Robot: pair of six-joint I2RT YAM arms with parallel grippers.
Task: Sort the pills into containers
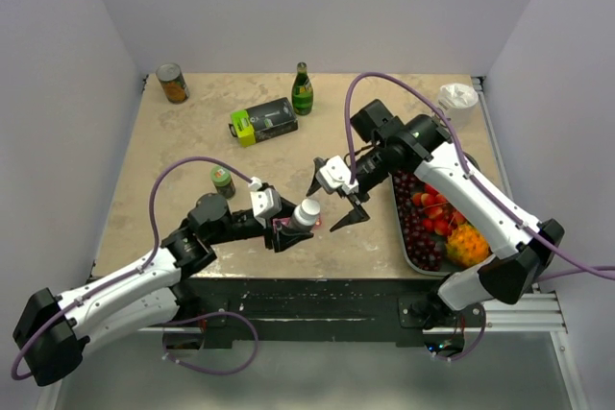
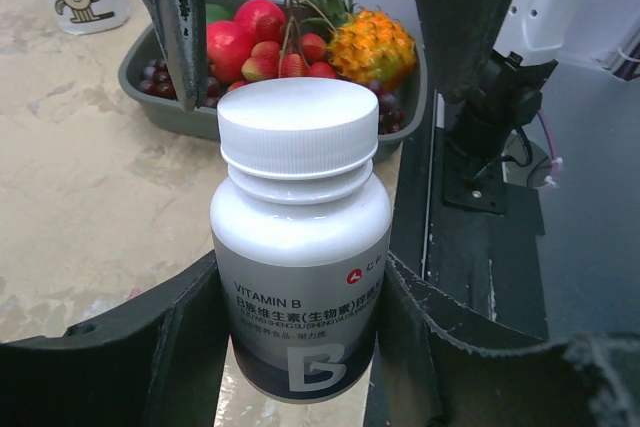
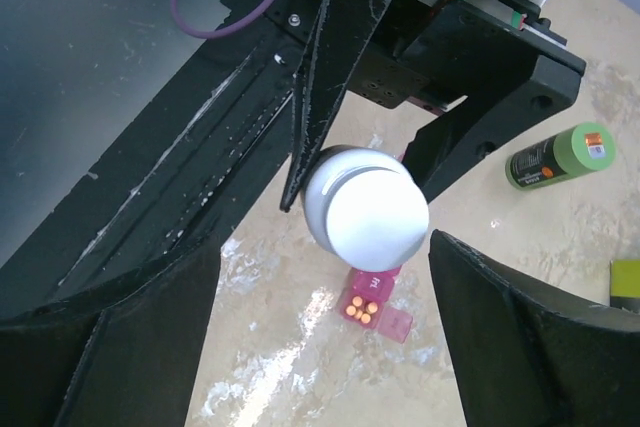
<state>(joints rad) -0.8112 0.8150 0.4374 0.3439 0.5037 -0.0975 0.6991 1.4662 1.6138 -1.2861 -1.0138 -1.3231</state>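
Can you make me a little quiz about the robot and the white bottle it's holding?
1. True or false: the left hand grips the white plastic vitamin bottle with the white screw cap.
2. What colour are the little round pills in the open compartment of the translucent pink plastic pill organiser? A blue, B orange, C black.
3. Fill in: the right hand, near the bottle's cap, has its jaws ____.
Key: 1 true; 2 B; 3 open.
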